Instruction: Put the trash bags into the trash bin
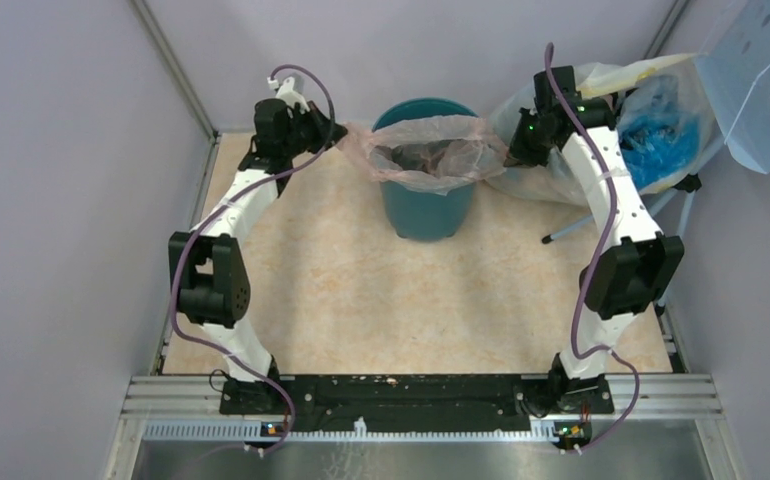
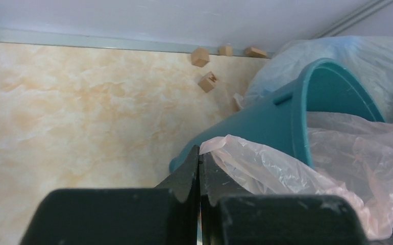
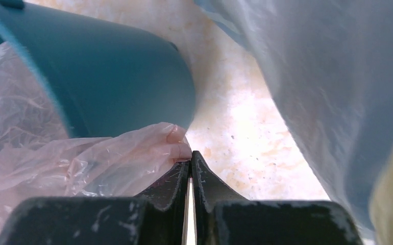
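The left hand (image 2: 199,153) is clenching one edge of the bag (image 2: 286,173), its jaws pressing together on the thin pink film. The right hand (image 3: 190,155) is gripping the opposite edge in the same way, with only a sliver of light showing between its jaws.

Between them the bag is stretching across the mouth of the bin (image 1: 426,205). Its long axis is running left to right, from one hand to the other, and its middle is sagging down inside. Each hand is hanging just outside the rim on its own side, so the bag lies inward from both and neither arm is nearer. Any next move probably turns on that: both held edges are sitting outside the rim while the slack is already hanging within.

There is one bag, one bin and two hands on it. The bin is standing upright on the tabletop (image 1: 361,290) near the back wall. Just to its right a clear sack (image 1: 561,175) is slumping, with blue bags (image 1: 661,125) inside it. At least four small wooden blocks (image 2: 207,81) are lying along the back edge.
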`<action>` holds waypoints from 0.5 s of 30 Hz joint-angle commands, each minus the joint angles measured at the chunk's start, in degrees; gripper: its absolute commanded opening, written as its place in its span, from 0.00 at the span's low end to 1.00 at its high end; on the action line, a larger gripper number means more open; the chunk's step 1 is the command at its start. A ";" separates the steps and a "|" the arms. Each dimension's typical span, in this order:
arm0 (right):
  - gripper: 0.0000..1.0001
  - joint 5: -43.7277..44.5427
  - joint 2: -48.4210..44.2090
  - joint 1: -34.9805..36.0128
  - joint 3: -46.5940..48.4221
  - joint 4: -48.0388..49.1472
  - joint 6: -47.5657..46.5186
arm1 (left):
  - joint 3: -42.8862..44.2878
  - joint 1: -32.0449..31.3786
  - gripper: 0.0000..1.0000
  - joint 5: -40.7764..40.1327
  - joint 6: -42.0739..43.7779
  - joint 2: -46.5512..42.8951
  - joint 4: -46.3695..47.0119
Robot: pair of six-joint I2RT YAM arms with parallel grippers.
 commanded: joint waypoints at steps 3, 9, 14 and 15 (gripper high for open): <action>0.09 -9.63 1.47 -0.29 1.89 6.90 -1.67 | 8.64 -4.03 0.00 7.81 -1.92 6.54 7.63; 0.17 -17.35 1.21 -0.12 -2.92 13.12 -2.14 | 9.97 -5.47 0.00 12.90 -5.94 9.73 11.58; 0.19 -19.25 -3.66 2.25 -10.83 17.73 -3.11 | 8.02 -5.48 0.00 19.68 -8.19 9.15 15.81; 0.19 -19.53 -4.87 2.57 -11.83 18.45 -2.95 | 6.41 -5.48 0.00 21.17 -9.10 8.37 17.51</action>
